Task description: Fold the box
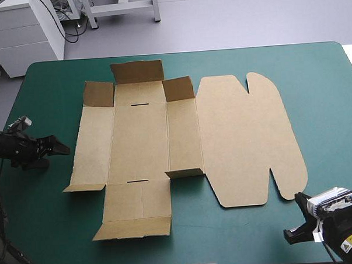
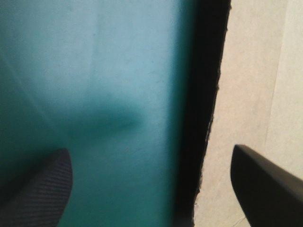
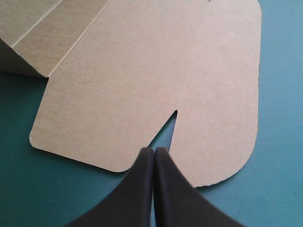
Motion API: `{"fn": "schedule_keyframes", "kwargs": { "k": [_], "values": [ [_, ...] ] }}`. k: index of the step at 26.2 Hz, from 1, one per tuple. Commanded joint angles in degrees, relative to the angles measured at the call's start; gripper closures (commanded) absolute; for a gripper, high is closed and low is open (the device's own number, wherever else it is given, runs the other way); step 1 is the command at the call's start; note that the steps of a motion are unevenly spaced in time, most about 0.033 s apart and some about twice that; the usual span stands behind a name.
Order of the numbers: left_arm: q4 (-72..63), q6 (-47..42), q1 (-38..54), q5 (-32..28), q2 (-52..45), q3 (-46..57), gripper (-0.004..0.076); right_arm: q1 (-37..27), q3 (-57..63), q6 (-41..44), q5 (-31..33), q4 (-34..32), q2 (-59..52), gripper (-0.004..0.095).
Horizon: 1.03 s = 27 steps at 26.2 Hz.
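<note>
Teal-green worktop [image 1: 313,73] holds the brown box [image 1: 141,133], lying flat in the middle. Beside the box's left edge, the left pincer [image 1: 61,148] is spread wide. By the box's round lid [image 1: 246,140], the right pincer [image 3: 154,152] is pressed together, pinching nothing. I think the box is light and stiff, so grab a thin side flap [image 1: 95,147].

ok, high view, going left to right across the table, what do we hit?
left gripper, open → box, end flaps partly raised → its flat lid → right gripper, shut, at the lid's near right corner.
</note>
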Motion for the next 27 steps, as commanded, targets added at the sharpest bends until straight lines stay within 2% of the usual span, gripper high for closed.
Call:
{"fn": "schedule_keyframes", "kwargs": {
  "k": [1, 10, 23, 27],
  "values": [
    [-2.9, 0.2, -3.9, 5.2, -0.7, -1.3, 0.0078, 0.0, -1.5, -0.1, -3.8, 0.2, 1.1, 0.0927],
    [-3.5, -1.5, -13.9, 5.2, 1.7, 1.7, 0.0078, 0.0, -1.5, -0.1, -3.8, 0.2, 1.1, 0.0927],
    [-11.4, 0.6, -15.7, 5.2, 1.6, 8.0, 0.0079, 0.0, -1.5, -0.1, -3.8, 0.2, 1.1, 0.0927],
    [-11.1, 1.3, -17.2, 5.2, 1.6, 8.1, 0.0109, 0.0, -1.5, -0.1, -3.8, 0.2, 1.1, 0.0927]
  ]
}}
